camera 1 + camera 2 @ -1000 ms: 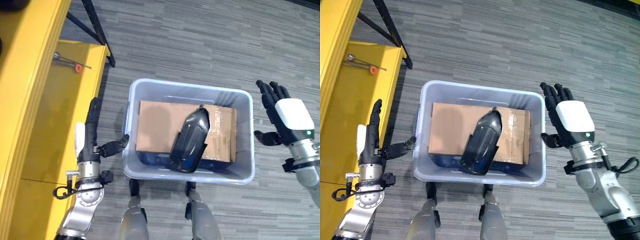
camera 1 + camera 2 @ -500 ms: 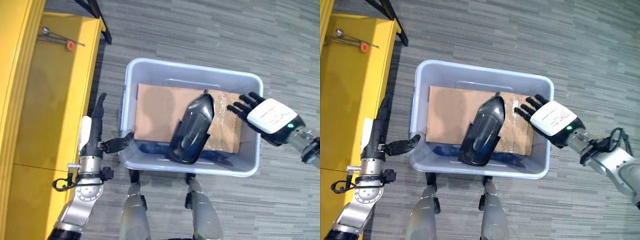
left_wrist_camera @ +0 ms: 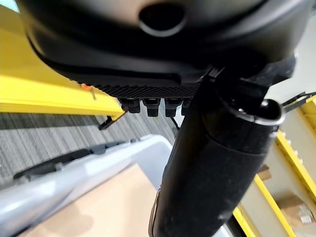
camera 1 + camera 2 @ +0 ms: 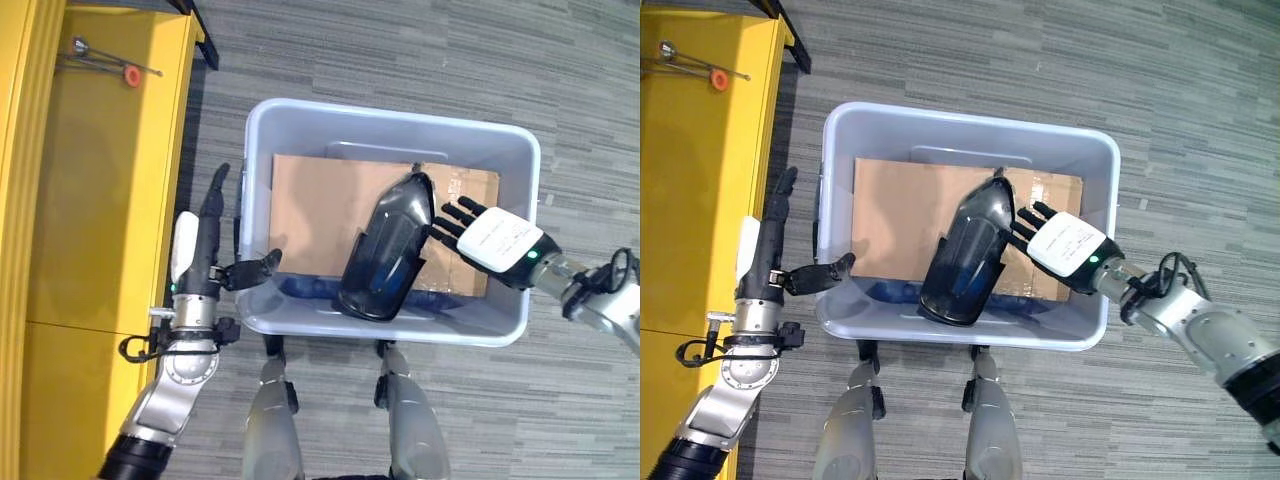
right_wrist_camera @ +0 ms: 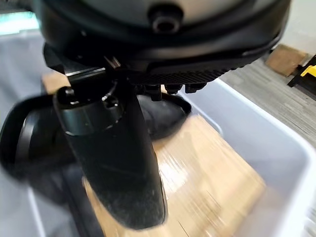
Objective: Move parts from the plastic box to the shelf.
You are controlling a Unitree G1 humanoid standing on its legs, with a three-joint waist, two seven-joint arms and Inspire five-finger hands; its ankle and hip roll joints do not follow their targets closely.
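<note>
No readable text, labels or numbers anywhere.

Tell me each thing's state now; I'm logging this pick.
Plastic box: open-topped, on the floor.
Cardboard sheet: flat inside the box.
Black part: tilted across the cardboard, ungrasped.
Right hand: open, fingers beside the part.
Left hand: open, outside the box's wall.

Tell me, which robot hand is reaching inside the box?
The right hand. Its straight fingers reach over the grey plastic box up against the black part, while the left hand sits outside by the box's left wall.
</note>
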